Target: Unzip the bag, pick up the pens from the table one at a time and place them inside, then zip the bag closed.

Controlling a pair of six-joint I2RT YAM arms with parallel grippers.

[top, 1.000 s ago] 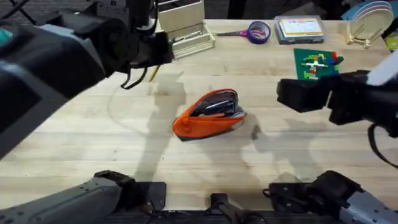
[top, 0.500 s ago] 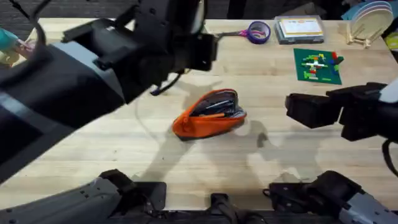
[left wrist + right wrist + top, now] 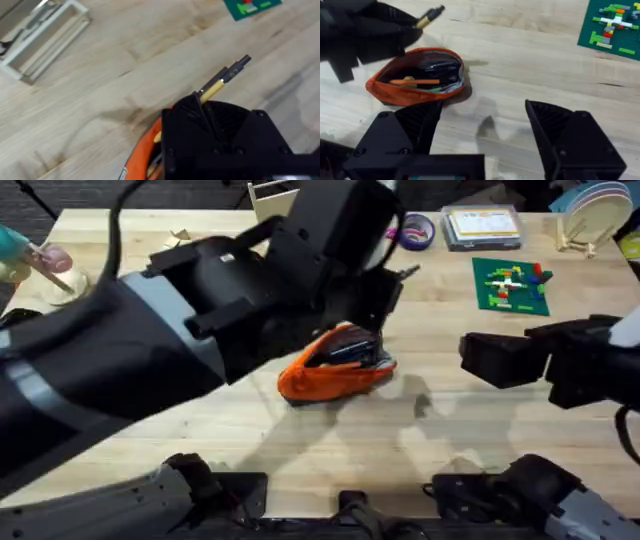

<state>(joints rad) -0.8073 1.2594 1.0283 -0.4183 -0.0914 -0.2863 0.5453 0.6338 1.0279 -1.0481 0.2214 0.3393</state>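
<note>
The yellowish-tan pen (image 3: 222, 80) is clamped in the left hand (image 3: 200, 107), axis level, directly above the opened bag (image 3: 415, 75); the right hand (image 3: 480, 130) is held apart.

1. bag (image 3: 330, 378): bright orange, dark grey lining
2. pen (image 3: 220, 82) in the left gripper (image 3: 200, 107): yellowish-tan, black tip
3. pen in bag (image 3: 415, 81): orange
4. table (image 3: 480, 440): pale wood grain

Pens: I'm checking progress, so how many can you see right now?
2. A yellowish pen is held in the left gripper above the bag; an orange pen lies inside the open bag. More may be hidden.
</note>
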